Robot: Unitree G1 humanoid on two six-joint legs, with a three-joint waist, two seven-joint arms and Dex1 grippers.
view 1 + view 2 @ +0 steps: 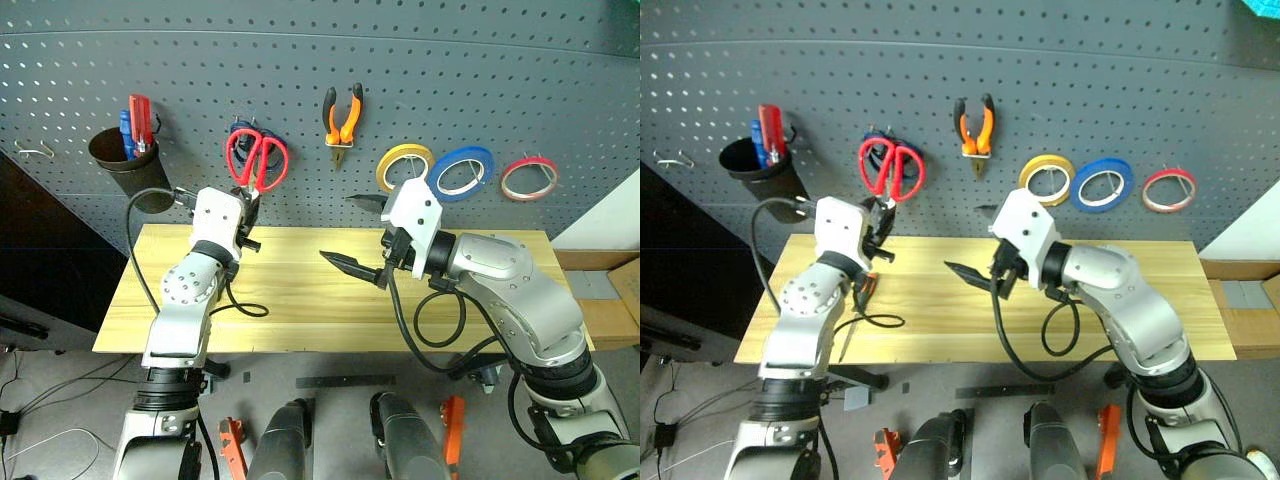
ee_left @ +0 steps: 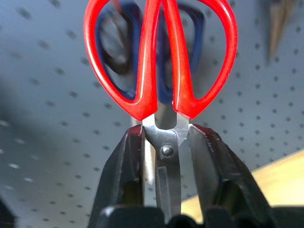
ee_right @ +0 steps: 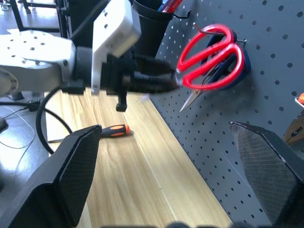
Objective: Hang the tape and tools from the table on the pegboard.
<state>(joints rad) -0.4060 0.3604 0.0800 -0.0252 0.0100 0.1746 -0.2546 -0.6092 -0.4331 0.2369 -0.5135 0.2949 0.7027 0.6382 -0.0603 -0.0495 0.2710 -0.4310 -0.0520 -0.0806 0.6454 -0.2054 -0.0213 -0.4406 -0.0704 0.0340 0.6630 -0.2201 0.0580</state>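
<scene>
The red scissors (image 1: 258,158) hang handles-up on the pegboard (image 1: 450,80), in front of a blue-handled pair. My left gripper (image 2: 166,130) reaches up from below and is partly open around the red scissors' metal neck at the pivot. The pliers (image 1: 343,115) hang on a hook to the right, and the red tape (image 1: 505,180) hangs farthest right. The screwdriver (image 3: 111,130) lies on the table (image 1: 300,300) beside my left arm. My right gripper (image 1: 355,232) hovers open and empty over the table's middle, pointing left.
A black cup (image 1: 125,155) holding red and blue handles hangs at the pegboard's left. A yellow ring (image 1: 383,170) and a blue ring (image 1: 440,175) hang between the pliers and the red tape. A cardboard box (image 1: 600,290) sits right of the table.
</scene>
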